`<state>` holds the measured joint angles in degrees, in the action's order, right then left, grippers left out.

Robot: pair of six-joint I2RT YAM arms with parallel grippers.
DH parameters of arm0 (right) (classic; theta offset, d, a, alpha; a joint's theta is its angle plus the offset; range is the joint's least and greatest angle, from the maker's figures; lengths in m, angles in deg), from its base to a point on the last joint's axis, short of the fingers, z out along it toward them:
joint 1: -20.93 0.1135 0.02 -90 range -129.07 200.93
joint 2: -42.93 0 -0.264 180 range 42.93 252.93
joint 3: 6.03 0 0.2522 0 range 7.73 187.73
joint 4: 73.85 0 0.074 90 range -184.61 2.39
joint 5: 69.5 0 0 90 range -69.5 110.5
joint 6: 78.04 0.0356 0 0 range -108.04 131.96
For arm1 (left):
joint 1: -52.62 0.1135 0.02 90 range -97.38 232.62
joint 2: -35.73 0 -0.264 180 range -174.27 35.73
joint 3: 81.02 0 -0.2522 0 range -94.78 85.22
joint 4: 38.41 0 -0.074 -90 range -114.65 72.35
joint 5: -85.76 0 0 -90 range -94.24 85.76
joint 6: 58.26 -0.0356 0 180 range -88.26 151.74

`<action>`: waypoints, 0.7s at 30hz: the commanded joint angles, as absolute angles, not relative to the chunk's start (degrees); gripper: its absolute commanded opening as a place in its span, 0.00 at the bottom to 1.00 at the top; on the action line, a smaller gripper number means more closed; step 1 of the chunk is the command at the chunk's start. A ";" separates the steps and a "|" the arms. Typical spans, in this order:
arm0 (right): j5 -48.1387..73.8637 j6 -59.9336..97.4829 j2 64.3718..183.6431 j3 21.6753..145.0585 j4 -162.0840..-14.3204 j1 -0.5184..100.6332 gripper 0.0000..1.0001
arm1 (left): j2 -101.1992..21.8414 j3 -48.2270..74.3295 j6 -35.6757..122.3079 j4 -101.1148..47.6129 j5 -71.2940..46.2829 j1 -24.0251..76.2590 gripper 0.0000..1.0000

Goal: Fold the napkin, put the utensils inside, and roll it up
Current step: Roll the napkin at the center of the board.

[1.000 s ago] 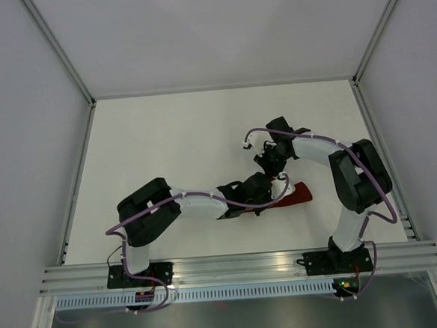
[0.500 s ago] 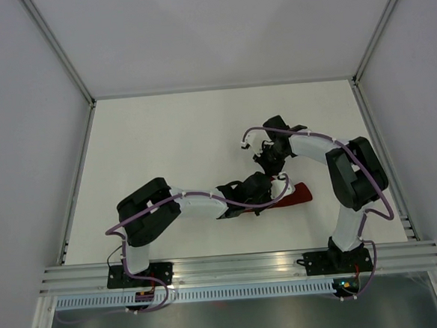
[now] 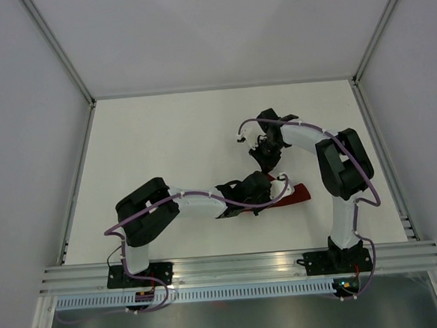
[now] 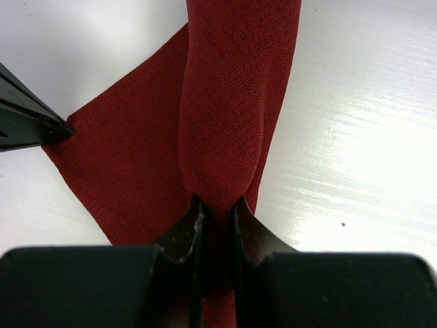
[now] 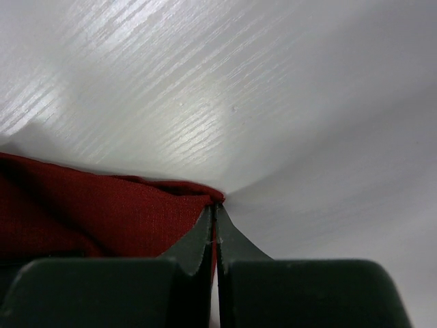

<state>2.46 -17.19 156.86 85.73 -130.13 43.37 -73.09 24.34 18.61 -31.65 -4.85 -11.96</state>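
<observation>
- Fingertips (image 4: 193,229) of my left gripper (image 4: 218,210) are clenched on the dark red, thin woven cloth napkin (image 4: 235,102). They pinch the near end of its rolled part at the bottom middle of the left wrist view.
- From that pinch the roll runs straight up and out through the top of the frame. A flat flap spreads from it toward the left edge.
- At that left edge a black pointed tip touches the flap's corner.
- From above, my left gripper sits near the middle of the frame on the smooth white table (image 3: 164,138). The napkin's red end shows just to its right.
- My right gripper (image 3: 266,155) is just above the left one in that view, its arm arching off to the right.
- In the right wrist view its fingers (image 5: 194,242) are closed tight on a corner of the napkin at lower middle. The cloth spreads to the lower left.
</observation>
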 commanded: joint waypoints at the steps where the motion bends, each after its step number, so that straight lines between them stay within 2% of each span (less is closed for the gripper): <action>1: 9.60 -15.99 163.68 87.35 -125.22 43.26 0.01 | -71.50 25.01 16.53 -28.43 -8.11 -12.16 0.02; 21: 10.66 -13.97 168.96 99.48 -128.30 40.88 0.00 | -71.15 23.08 16.44 -25.88 -11.27 -12.25 0.02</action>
